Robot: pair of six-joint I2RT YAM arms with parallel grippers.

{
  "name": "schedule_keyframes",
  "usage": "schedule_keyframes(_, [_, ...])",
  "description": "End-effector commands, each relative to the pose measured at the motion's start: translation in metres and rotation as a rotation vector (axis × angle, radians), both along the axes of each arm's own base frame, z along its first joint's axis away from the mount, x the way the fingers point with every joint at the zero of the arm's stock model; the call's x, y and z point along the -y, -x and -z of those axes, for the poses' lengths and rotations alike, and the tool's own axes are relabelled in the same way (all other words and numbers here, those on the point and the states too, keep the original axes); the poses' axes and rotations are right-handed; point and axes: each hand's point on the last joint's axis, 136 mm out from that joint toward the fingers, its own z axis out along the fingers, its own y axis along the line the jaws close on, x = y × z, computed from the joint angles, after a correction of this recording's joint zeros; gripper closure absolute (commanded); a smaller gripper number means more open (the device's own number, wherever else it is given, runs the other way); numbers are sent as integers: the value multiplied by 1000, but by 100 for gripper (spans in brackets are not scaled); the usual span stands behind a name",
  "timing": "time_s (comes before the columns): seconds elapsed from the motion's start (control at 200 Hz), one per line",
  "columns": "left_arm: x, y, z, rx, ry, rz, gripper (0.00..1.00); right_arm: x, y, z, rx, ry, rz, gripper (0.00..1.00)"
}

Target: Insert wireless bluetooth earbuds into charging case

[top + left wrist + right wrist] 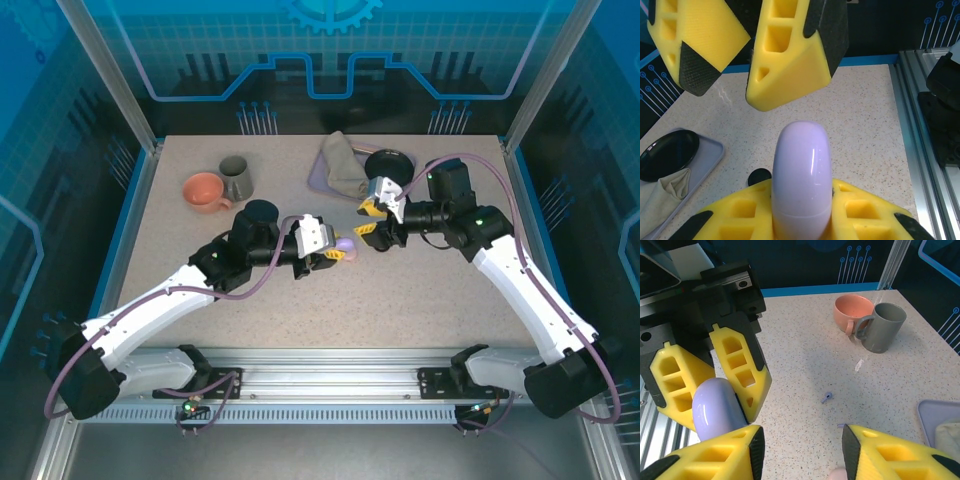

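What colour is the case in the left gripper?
Lilac case, clearest in the left wrist view.

A speckled beige tabletop [430,300] with a blue border lies at the centre, seen from above. A silver aluminium rail [330,362] runs along its edge at 6 o'clock. A slanted metal post [105,70] rises at 11 o'clock and a second post [555,70] at 1 o'clock. At 12 o'clock stands a translucent blue back panel [330,60] printed with a grid, circuit lines and a pale gear emblem [330,12]. Dark blue side walls [40,150] stand at 9 and 3 o'clock. The light is soft and even.

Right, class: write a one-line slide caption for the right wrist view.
Left hand grips a lilac case; a lilac earbud lies loose on the table.
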Motion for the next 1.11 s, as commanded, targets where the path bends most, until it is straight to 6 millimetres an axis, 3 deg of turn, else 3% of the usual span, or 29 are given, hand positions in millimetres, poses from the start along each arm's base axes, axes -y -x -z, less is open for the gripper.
schedule_keyframes(0.0, [3, 5, -10, 27, 14, 37, 94, 2, 11, -12, 35, -32, -48, 41])
schedule_keyframes(0.14, [3, 5, -10, 23, 11, 37, 94, 0, 32, -7, 37, -46, -122, 15])
schedule_keyframes(0.23, [4, 5, -10, 25, 13, 38, 94, -4, 33, 1, 30, -25, -128, 7])
schedule_keyframes(0.505, [5, 4, -12, 21, 20, 39, 95, -20, 15, 10, 26, 23, -99, 8])
schedule_keyframes(1.101, [5, 5, -7, 10, 2, 43, 97, -9, -9, -17, 83, -13, 0, 16])
